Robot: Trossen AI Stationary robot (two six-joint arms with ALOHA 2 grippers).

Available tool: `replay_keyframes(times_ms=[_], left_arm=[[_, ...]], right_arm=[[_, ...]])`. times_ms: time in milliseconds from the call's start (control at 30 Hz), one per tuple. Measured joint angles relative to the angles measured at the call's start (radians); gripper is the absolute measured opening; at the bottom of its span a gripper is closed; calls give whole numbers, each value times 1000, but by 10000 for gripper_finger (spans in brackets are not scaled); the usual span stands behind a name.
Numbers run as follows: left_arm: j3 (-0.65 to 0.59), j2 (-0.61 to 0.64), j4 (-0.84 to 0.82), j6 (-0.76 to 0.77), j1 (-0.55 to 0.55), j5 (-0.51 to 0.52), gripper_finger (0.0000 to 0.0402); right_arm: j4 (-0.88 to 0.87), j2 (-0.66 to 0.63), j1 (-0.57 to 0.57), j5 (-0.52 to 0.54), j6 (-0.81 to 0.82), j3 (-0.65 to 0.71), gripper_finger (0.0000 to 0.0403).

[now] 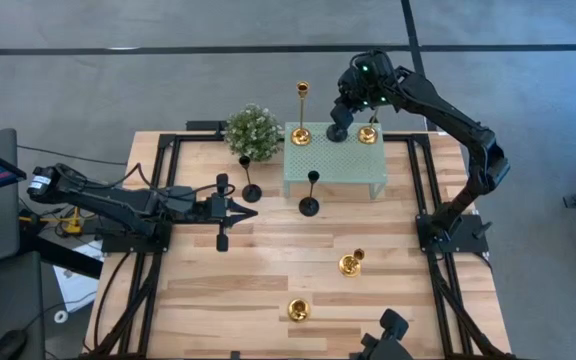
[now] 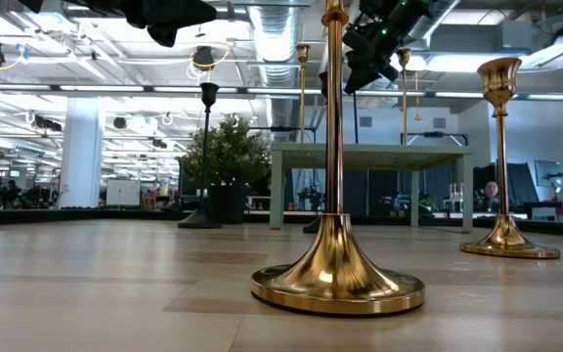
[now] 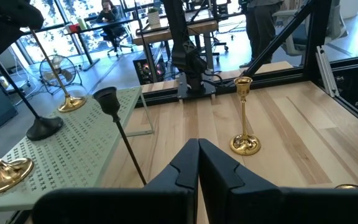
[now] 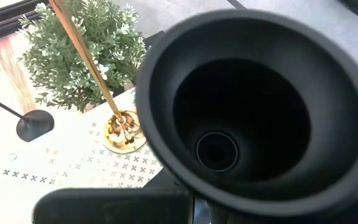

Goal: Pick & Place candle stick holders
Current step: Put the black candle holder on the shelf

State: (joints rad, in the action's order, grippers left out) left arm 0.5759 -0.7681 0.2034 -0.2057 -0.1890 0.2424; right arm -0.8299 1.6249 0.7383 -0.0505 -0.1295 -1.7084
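Note:
A mint green perforated stand carries two tall gold holders and a black holder. My right gripper hangs over the black holder, whose cup fills the right wrist view and hides the fingertips. Two more black holders stand on their round bases on the table in front of the stand. Two gold holders stand nearer the front edge. My left gripper is shut and empty at the table's left, high over the wood. My right gripper comes at the black holder from above, with the stem running up into it below the cup. The cup hides the place of contact in the right wrist view. The holder stands about upright, its round base down on the stand's top.
A round green bushy plant stands at the stand's far left corner. Dark frame rails run along both table sides. Open wood lies in the middle and near left. People sit in the room beyond.

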Motion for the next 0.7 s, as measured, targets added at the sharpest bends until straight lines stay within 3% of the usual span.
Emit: replay_keyframes(times_ms=[700], left_arm=[[0, 0, 0, 0, 0, 0, 10]], right_arm=[[0, 0, 0, -4, 11, 0, 0]])
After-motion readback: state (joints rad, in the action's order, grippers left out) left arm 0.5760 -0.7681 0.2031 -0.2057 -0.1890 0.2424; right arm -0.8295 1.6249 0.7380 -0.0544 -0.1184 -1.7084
